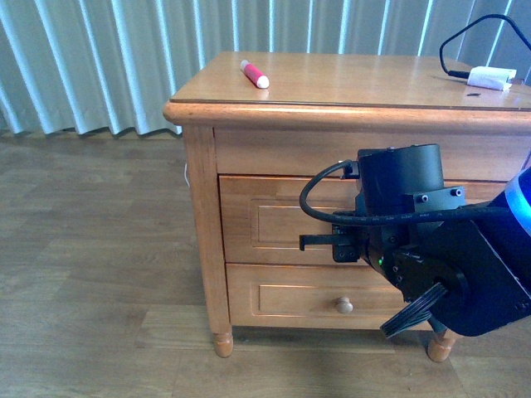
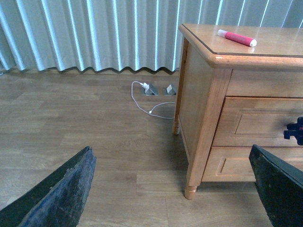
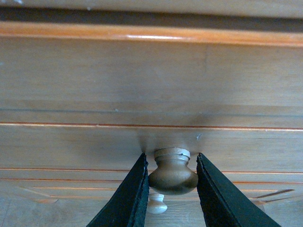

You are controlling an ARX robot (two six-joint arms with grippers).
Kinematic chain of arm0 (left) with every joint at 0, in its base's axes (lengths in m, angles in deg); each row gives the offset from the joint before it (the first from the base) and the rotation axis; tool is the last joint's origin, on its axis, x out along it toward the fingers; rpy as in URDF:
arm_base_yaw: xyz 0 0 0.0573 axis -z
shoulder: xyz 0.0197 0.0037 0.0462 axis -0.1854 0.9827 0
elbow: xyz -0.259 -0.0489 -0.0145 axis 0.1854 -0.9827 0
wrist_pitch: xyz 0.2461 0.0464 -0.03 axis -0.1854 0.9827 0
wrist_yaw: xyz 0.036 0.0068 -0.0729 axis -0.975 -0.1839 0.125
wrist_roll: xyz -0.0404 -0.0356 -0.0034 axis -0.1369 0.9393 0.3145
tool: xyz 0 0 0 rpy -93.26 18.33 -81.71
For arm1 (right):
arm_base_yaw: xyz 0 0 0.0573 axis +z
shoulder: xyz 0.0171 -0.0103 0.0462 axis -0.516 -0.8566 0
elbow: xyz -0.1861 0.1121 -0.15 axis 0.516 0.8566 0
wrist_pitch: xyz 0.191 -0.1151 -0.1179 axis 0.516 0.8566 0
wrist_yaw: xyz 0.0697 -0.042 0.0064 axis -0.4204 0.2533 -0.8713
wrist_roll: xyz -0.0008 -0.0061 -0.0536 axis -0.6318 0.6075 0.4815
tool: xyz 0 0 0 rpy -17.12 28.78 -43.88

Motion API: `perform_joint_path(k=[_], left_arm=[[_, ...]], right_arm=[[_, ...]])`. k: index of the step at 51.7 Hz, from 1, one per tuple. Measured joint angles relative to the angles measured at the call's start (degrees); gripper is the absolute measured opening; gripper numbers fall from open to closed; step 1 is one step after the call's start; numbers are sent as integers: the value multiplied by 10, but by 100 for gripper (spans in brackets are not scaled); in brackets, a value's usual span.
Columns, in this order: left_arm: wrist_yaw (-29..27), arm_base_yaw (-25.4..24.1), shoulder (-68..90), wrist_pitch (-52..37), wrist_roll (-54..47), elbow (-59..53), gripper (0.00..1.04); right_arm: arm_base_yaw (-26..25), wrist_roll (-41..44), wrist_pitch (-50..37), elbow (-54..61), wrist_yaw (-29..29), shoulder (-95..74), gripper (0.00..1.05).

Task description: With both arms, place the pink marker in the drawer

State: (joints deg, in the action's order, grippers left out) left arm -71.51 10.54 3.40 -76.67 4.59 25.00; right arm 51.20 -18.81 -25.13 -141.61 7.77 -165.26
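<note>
The pink marker lies on the nightstand top near its back left corner; it also shows in the left wrist view. The top drawer looks flush with the frame. My right gripper is shut on the drawer knob, one finger on each side. In the front view the right arm hides the knob. My left gripper is open and empty, held up in front of the nightstand, apart from it.
The lower drawer has its own knob, also seen in the right wrist view. A white adapter with a black cable lies at the top's back right. A white cable lies on the wood floor by the curtain.
</note>
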Motion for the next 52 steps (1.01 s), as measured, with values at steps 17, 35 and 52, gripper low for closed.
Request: perform_joint_path(k=[17, 35, 52], left_arm=[[0, 0, 0, 0, 0, 0, 98], [0, 0, 0, 0, 0, 0, 98], [0, 0, 0, 0, 0, 0, 98]], right_arm=[[0, -4, 15, -4, -2, 1, 24], [1, -15, 13, 36, -17, 28, 24], [25, -49, 19, 188, -9, 132, 24]])
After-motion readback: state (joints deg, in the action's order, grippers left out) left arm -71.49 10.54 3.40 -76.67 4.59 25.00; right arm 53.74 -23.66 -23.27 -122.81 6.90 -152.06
